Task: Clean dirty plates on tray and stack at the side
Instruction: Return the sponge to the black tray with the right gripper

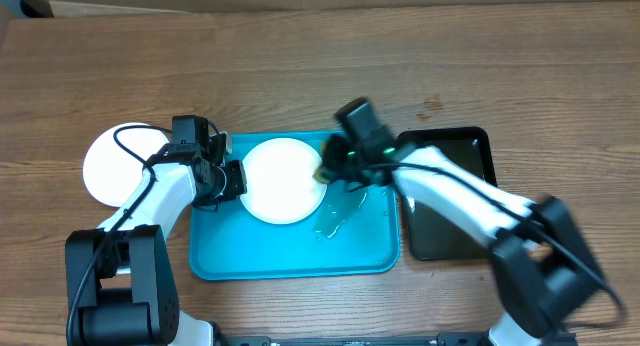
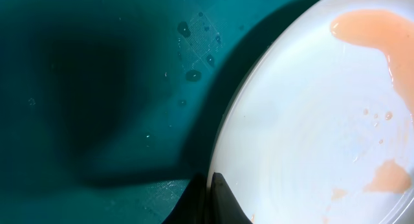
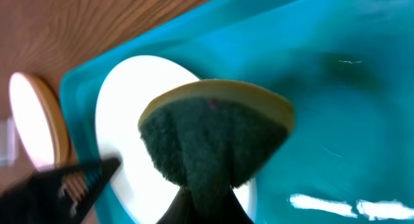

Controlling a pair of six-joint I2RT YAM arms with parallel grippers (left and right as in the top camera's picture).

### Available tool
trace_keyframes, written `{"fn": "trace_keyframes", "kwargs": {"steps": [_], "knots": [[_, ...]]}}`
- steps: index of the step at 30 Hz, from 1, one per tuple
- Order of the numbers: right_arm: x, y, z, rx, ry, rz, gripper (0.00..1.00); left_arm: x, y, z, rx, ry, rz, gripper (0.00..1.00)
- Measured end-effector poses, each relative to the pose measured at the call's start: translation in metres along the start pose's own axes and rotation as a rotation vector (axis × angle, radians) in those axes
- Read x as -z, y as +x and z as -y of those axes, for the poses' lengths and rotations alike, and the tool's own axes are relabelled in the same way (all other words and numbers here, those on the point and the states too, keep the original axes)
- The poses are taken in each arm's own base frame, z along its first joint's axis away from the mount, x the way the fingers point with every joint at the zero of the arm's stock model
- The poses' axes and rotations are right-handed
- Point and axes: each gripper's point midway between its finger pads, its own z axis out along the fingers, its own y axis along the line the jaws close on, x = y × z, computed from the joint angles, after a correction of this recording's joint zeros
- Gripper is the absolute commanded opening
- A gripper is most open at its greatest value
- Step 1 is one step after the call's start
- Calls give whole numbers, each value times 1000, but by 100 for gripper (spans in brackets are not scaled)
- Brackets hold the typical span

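A white plate [image 1: 283,179] lies on the turquoise tray [image 1: 300,256]. In the left wrist view this plate [image 2: 310,120] carries pale orange smears. My left gripper [image 1: 228,181] is shut on its left rim, the fingertips [image 2: 223,191] pinching the edge. At the plate's right edge my right gripper [image 1: 335,161] is shut on a green and yellow sponge [image 3: 213,133], which hangs over the plate [image 3: 123,107]. A second white plate [image 1: 115,166] rests on the table left of the tray, also seen as a plate [image 3: 29,120] in the right wrist view.
A glossy black tray [image 1: 450,191] lies right of the turquoise one, partly under my right arm. A wet puddle [image 1: 335,221] shines on the tray floor beside the plate. Bare wooden table [image 1: 300,66] stretches behind.
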Motion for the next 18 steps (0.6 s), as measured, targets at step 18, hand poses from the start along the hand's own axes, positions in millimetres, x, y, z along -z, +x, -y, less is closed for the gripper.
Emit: {"fn": "trace_keyframes", "kwargs": {"steps": [18], "knots": [[113,-28,190,-60,463,5,6,70,-23,17,-44,-1,212,4]]}}
